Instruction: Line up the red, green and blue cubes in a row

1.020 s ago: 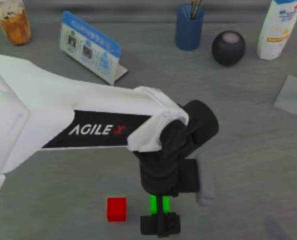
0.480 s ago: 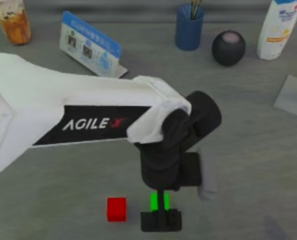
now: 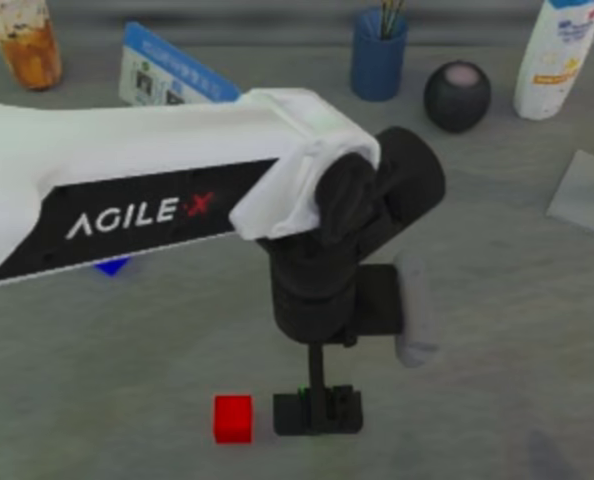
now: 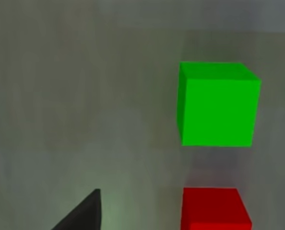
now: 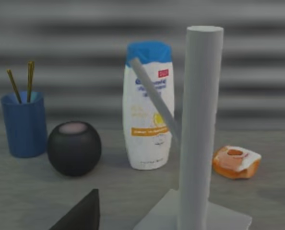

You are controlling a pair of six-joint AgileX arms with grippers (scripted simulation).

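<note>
From above, the left arm is reaching across the bench (image 3: 537,340), and its left claw (image 3: 317,412) is hanging just to the right of the red cube (image 3: 233,418), near the bench's front edge. The claw is covering the green cube here; only a speck of green is showing at its top. A corner of the blue cube (image 3: 112,266) is peeking out from under the arm, well behind the red cube, so it is not yet in the row.

In the left wrist view, the green cube (image 4: 218,104) is sitting just beside the red cube (image 4: 214,209) with a narrow gap, free of any finger, so I judge it set down. The claw's spread I cannot tell.

The right wrist view is facing the shampoo bottle (image 5: 148,106); the right claw (image 5: 77,214) is parked away from the cubes.
</note>
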